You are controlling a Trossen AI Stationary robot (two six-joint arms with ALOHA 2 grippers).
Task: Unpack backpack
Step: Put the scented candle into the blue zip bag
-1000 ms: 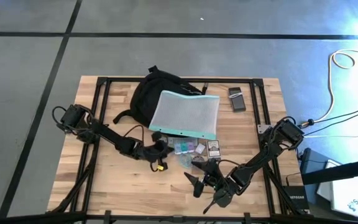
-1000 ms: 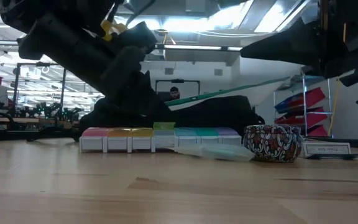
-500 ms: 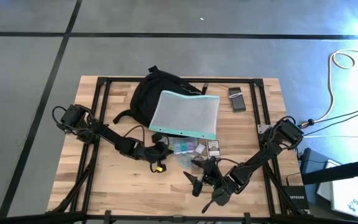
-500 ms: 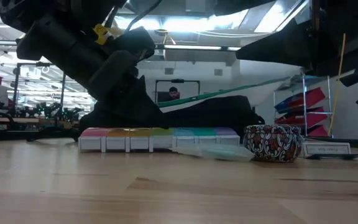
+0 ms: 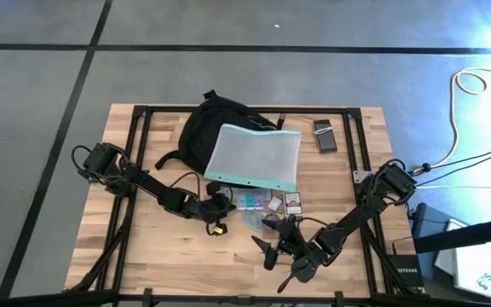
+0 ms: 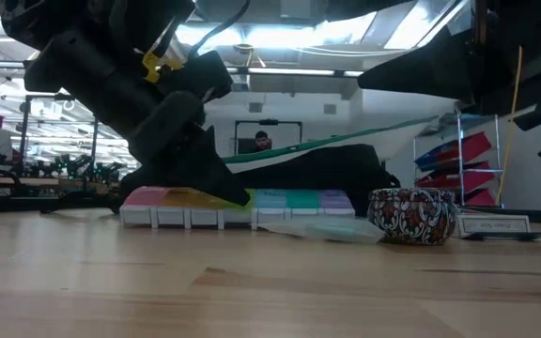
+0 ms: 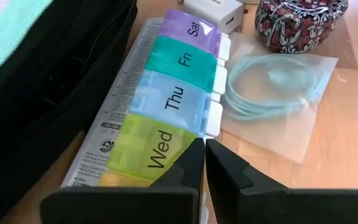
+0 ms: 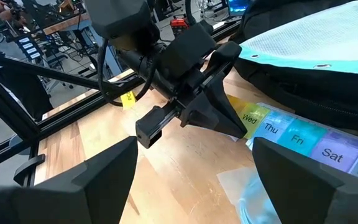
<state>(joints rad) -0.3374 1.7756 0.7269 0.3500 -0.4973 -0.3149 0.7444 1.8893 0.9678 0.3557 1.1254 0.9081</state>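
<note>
The black backpack (image 5: 201, 132) lies at the far middle of the table, with a teal-edged mesh pouch (image 5: 255, 157) resting on its front. Close in front of it lies a coloured weekly pill organiser (image 7: 166, 118), (image 6: 238, 207). My left gripper (image 7: 204, 146), (image 5: 227, 203) is shut, with its tips at the organiser's green "Wed" box. My right gripper (image 8: 197, 186), (image 5: 267, 239) hovers open above the near middle of the table and holds nothing. My left gripper has its shut fingertips (image 6: 236, 196) against the pill organiser's "Wed" box (image 7: 157, 146), on the side away from the backpack. The fingers slant down from the table's left. The organiser lies flat on the table beside the backpack.
A patterned round tin (image 6: 409, 216), a clear bag with a coiled light-blue cable (image 7: 272, 93), a small white box (image 7: 215, 11) and a card box (image 5: 292, 202) lie right of the organiser. A dark flat device (image 5: 325, 136) lies far right. Bare wood shows along the near edge.
My left gripper has moved down a little at the middle of the pill organiser. Its fingers have stayed shut. The organiser has shifted slightly.
</note>
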